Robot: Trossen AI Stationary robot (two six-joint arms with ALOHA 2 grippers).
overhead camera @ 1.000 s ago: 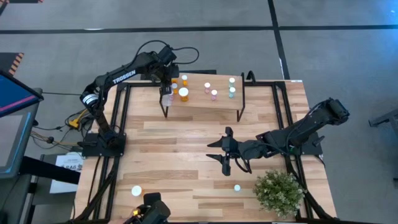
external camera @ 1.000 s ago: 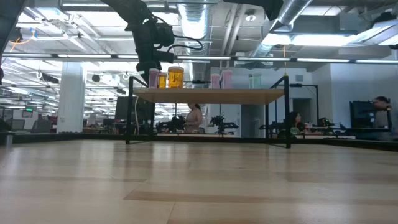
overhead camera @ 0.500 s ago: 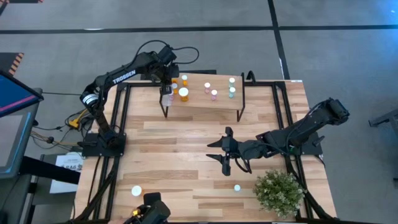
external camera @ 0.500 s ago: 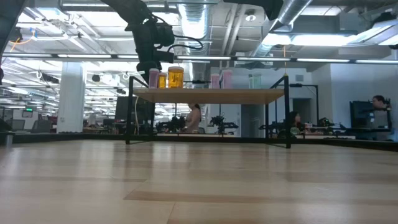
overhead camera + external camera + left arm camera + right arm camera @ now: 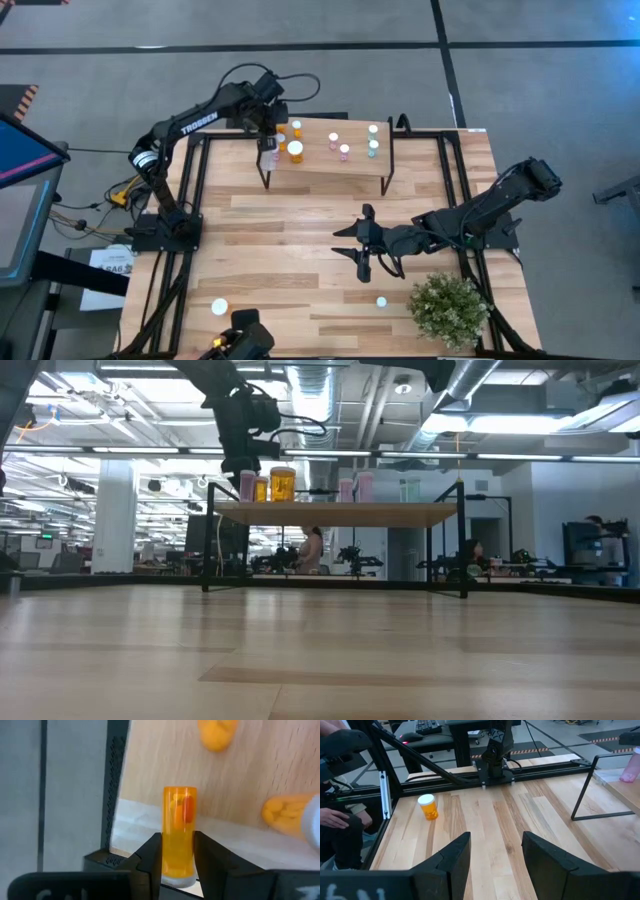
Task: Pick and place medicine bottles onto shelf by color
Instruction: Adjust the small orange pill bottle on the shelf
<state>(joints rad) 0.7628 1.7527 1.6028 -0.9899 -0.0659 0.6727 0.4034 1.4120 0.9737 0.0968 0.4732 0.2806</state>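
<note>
1. Orange bottle (image 5: 179, 832) sits clamped between the fingers of my left tool (image 5: 267, 146), over the shelf (image 5: 330, 163) end.
2. Low view: pink, orange and pale bottles stand on the shelf top.
3. Right wrist view: my right tool (image 5: 492, 852) hangs spread apart, empty, above the desk (image 5: 485, 835); one orange bottle (image 5: 427, 806) stands beyond it.

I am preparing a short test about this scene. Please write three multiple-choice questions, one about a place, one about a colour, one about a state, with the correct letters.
1. Where is the potted plant?
A. on the table, beside the right arm
B. on the shelf
C. on the floor

2. What colour is the bottle between the left gripper's fingers?
A. teal
B. pink
C. orange

3. How is the right gripper?
A. shut on a bottle
B. open and empty
C. out of view

Answers: 1 A, it stands on the table's edge; 2 C, left wrist view shows it; 3 B, nothing sits between its fingers.
</note>
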